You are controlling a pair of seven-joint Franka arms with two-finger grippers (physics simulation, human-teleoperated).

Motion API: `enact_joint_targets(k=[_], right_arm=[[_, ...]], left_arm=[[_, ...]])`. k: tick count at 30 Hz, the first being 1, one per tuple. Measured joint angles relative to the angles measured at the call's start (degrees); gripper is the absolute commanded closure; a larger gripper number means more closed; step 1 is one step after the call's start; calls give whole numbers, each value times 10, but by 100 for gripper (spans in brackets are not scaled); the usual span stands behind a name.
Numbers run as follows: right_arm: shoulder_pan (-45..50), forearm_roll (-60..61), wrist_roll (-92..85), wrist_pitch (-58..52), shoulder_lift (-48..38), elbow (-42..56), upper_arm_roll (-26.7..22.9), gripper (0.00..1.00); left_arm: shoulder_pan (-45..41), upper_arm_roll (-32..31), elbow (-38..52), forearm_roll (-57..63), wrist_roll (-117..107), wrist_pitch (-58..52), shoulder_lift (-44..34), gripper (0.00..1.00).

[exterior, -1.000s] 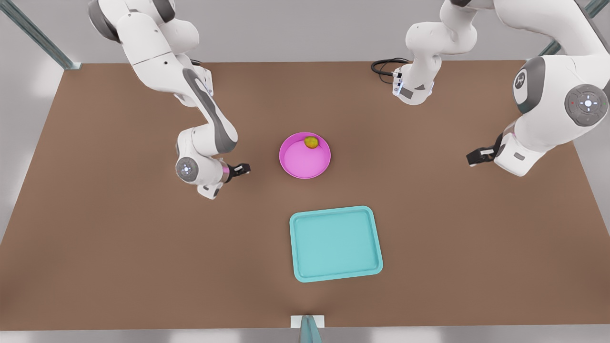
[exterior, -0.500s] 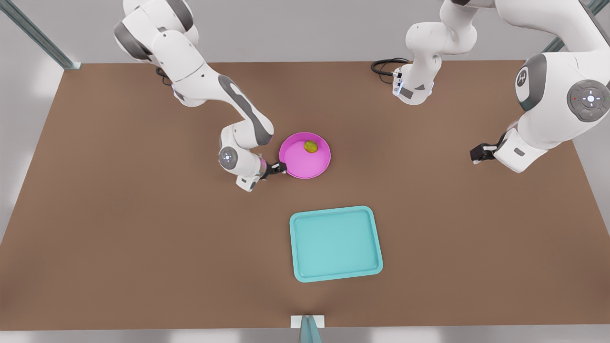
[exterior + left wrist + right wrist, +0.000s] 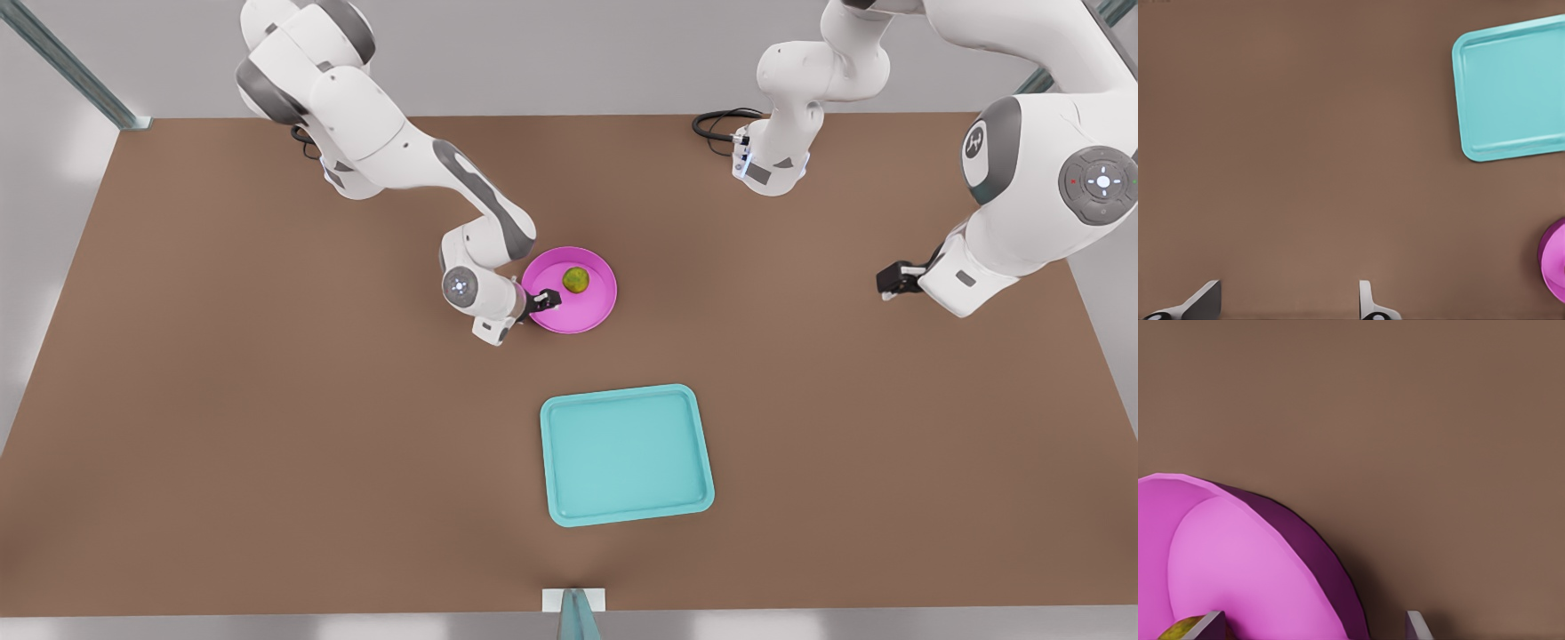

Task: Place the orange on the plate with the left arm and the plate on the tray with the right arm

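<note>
Plate (image 3: 1555, 261) cut by frame edge

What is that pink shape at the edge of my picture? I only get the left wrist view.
Observer: It is a round pink plate, and a small orange lies inside it.
Operator: Is anything near it?
Observer: The right gripper is at its rim. It is open, with one finger inside the rim and one outside.
Operator: Where is the hand I look from?
Observer: The left gripper waits open over the table at the front view's right, well away from the plate and the tray.
</note>
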Motion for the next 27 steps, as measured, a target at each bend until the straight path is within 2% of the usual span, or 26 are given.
enact_joint_targets(k=[5, 8, 11, 12, 14, 18, 20, 25, 27], right_arm=[[1, 0, 4, 1, 5, -4, 0, 0], [1, 1, 4, 0, 9, -4, 1, 20], [1, 1, 5, -2, 10, -4, 1, 26], [1, 1, 6, -3, 10, -4, 1, 29], [0, 2, 5, -4, 10, -3, 1, 42], [-1, 1, 7, -6, 9, -1, 2, 52], [-3, 2, 7, -7, 7, 0, 2, 69], [-7, 3, 7, -14, -1, 6, 3, 78], [-10, 4, 7, -20, -8, 9, 3, 79]], left_arm=[[0, 0, 0, 0, 6, -5, -2, 0], [0, 0, 0, 0, 9, -6, -2, 0], [0, 0, -1, 0, 11, -7, -1, 0], [0, 0, -1, 0, 12, -7, -1, 0], [0, 0, -1, 0, 14, -7, -1, 0], [0, 0, -1, 0, 16, -8, -1, 0], [0, 0, -1, 0, 17, -8, -1, 0], [0, 0, -1, 0, 20, -8, -1, 0], [0, 0, -1, 0, 21, -8, -1, 0]])
